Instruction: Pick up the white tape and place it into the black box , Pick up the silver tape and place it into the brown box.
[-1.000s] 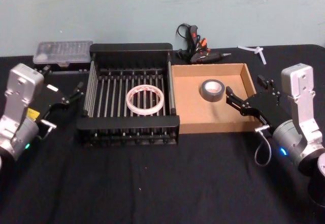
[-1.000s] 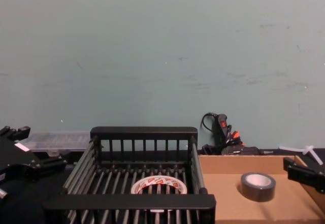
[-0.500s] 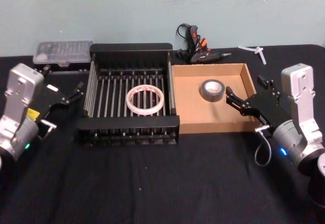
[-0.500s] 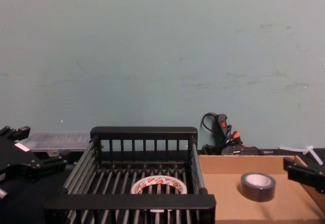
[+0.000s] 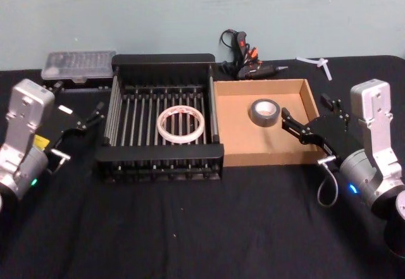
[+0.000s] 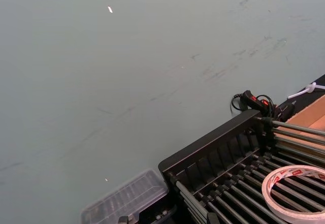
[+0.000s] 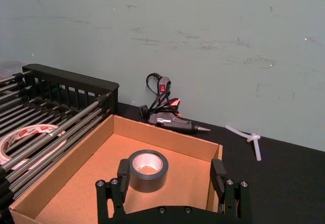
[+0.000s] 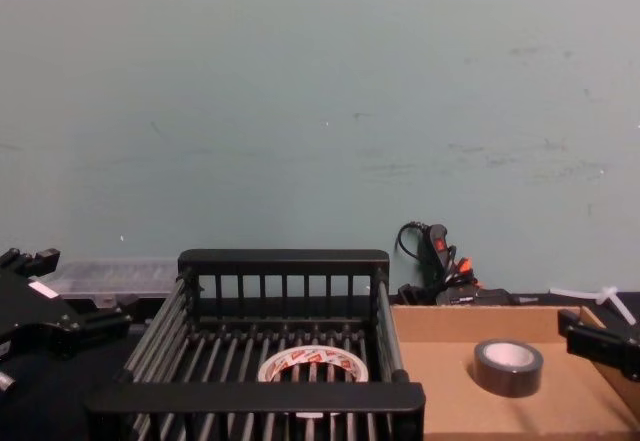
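Head view: white tape (image 5: 181,124) lies mid-frame in the black box (image 5: 163,59), silver tape (image 5: 264,112) right of centre in the brown box (image 5: 266,158); both placements look finished. Right gripper (image 5: 292,126) gapes empty; left gripper (image 5: 84,123), far left, looks parted and empty.

No word, brand or number can be read here. The white tape (image 5: 181,123) in the black box (image 5: 163,61) carries red printed marks, too small to make out.

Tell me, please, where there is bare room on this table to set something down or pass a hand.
The broad black cloth in front of the black box and brown box is bare, between the left gripper and right gripper. The brown box's floor near the silver tape is free. Behind the boxes it is crowded: glue gun, clear case.
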